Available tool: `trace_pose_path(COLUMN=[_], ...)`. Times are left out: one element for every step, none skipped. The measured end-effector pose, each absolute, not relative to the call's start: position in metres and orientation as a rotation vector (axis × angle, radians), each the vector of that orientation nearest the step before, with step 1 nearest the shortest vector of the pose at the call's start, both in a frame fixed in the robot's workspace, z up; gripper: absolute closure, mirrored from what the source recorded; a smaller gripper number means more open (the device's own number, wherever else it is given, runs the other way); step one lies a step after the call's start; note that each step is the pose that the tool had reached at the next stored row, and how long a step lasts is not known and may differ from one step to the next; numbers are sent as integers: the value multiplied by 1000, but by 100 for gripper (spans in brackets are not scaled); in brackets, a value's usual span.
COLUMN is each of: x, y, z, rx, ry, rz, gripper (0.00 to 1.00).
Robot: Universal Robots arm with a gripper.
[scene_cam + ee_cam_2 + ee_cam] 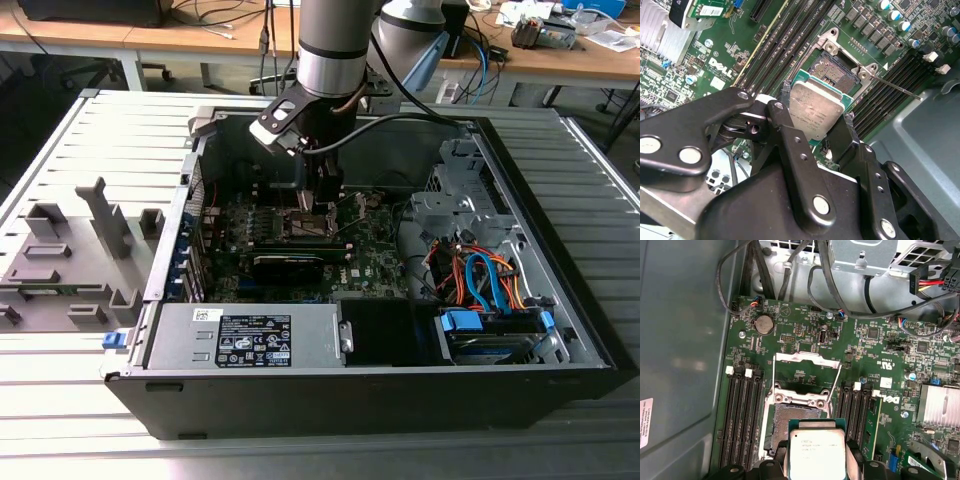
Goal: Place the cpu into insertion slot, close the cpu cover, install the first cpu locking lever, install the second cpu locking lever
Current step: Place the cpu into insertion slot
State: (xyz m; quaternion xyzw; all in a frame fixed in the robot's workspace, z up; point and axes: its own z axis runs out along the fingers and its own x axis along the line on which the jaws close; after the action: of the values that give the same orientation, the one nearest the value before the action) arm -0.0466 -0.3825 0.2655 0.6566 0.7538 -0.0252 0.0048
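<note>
Tool: in the exterior view our tool (pixel 318 205) hangs from the arm (pixel 335 50) inside the open computer case (pixel 400 400), low over the motherboard (pixel 375 255).
Grip: about half open. In the second wrist view we see its black fingers (pixel 785 127) pressed against two opposite edges of the cpu (pixel 812 107), so the tool is holding the chip.
Cpu: silvery face up, tan-green edge showing, held between the fingers over the near part of the insertion slot (pixel 832 67). Part of the slot's dark contact field lies uncovered beyond it. We cannot tell whether the chip touches the slot.
Cpu cover: in the first wrist view the cpu cover (pixel 807 357) stands open, folded back off the slot toward the coin cell (pixel 763 324).
Locking lever: in the second wrist view one thin locking lever (pixel 895 86) sticks out from a corner of the slot's rim, across the memory slots (pixel 905 67).
Memory slots: we see long black rows on both sides of the insertion slot.
Bench: in the exterior view the case lies on its side on a slatted grey bench (pixel 60 140). Grey fixtures (pixel 70 250) stand on the bench at the exterior view's left.
Inside the case: a power supply (pixel 245 335) lies along the near wall. A long black card (pixel 290 262) sits near the tool, and blue and orange cables (pixel 480 280) lie at the exterior view's right.
</note>
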Motion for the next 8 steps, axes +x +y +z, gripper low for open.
trace_pose_path(x=[-47,-47,-47,-47,-47,-47,-47,-47], y=[-382,-382,-382,-382,-382,-383,-383,-383], z=[265,265,265,265,265,265,265,265], rx=[2058,2059,2060,2061,2061,2062,2063,2064], ry=[2360,2359,2358,2357,2357,2356,2356,2355], rz=[-79,-79,-79,-79,-79,-79,-79,-79], gripper=[46,46,46,46,46,46,46,46])
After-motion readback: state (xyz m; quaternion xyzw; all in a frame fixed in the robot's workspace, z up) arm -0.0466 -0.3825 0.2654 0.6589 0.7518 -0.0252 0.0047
